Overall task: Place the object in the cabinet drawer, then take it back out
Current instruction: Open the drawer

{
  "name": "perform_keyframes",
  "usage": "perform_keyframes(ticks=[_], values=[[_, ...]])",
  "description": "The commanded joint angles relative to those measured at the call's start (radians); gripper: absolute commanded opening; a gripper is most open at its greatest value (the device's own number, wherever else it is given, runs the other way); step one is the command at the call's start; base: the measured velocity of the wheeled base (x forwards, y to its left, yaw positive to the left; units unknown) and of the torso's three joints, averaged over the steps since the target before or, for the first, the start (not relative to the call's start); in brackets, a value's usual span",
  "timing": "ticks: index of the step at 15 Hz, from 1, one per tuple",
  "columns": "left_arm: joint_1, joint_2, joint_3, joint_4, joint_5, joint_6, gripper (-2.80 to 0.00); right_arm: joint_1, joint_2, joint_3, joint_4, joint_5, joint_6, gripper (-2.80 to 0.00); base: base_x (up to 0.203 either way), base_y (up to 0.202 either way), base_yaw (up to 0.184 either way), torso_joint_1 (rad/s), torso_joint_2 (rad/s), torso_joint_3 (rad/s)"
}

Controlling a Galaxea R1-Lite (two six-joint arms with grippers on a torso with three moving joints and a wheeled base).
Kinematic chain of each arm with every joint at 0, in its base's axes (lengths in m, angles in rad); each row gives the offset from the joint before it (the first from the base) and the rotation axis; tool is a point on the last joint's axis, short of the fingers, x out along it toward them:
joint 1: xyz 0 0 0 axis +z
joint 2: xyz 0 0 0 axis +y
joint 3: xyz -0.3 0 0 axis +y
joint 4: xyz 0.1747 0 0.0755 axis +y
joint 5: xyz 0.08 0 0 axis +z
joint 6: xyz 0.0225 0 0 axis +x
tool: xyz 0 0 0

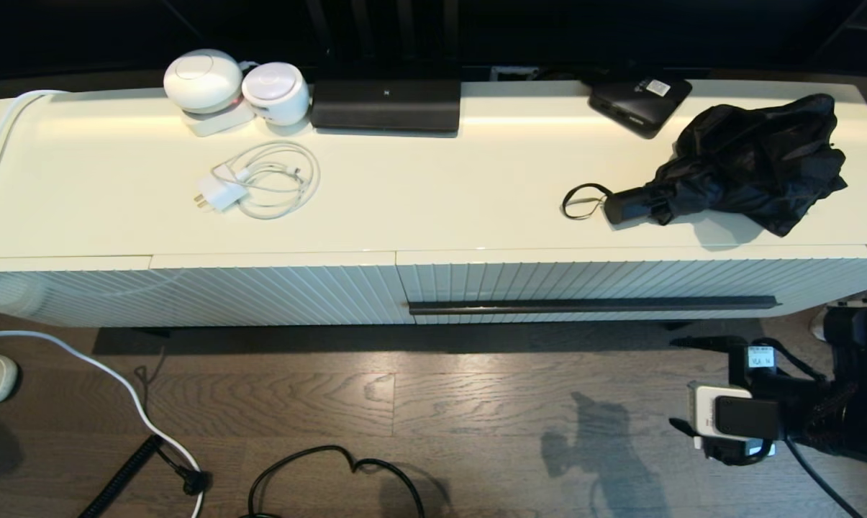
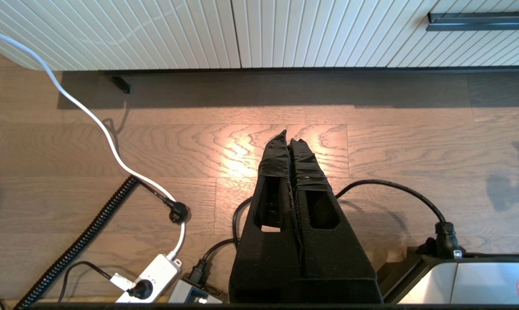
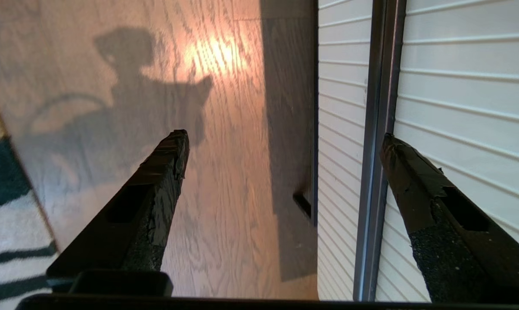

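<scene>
The black folding umbrella lies on the right of the cabinet top, its handle and wrist loop pointing left. Below it the ribbed cream drawer is closed, and its dark handle bar runs along the lower edge. My right gripper is open, low over the floor in front of the drawer's right end. In the right wrist view the handle bar runs between the spread fingers of the right gripper, close to one fingertip. My left gripper is shut and empty above the floor.
A flat black box with a white label, a black device, two white round units and a coiled white charger cable sit on the cabinet top. Cables and a power strip lie on the floor. A striped rug lies beside the right arm.
</scene>
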Motion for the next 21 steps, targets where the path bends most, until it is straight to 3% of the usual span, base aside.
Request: perform_keyframes(ticks=[1,9,13,21], values=[[-0.001,0.0,0.0,0.0,0.0,0.0,-2.8,0.004,0.08,-0.008,-0.067,0.005,-0.003,0.0,0.0,0.0,0.0,0.0,0.0,0.0],[-0.001,0.0,0.0,0.0,0.0,0.0,-2.8,0.027,0.176,-0.056,-0.111,0.006,-0.001,0.0,0.0,0.0,0.0,0.0,0.0,0.0],[0.001,0.0,0.0,0.0,0.0,0.0,-2.8,0.029,0.272,-0.07,-0.244,0.006,0.016,0.0,0.0,0.0,0.0,0.0,0.0,0.0],[0.001,0.0,0.0,0.0,0.0,0.0,-2.8,0.033,0.375,-0.162,-0.28,0.004,0.012,0.0,0.0,0.0,0.0,0.0,0.0,0.0]])
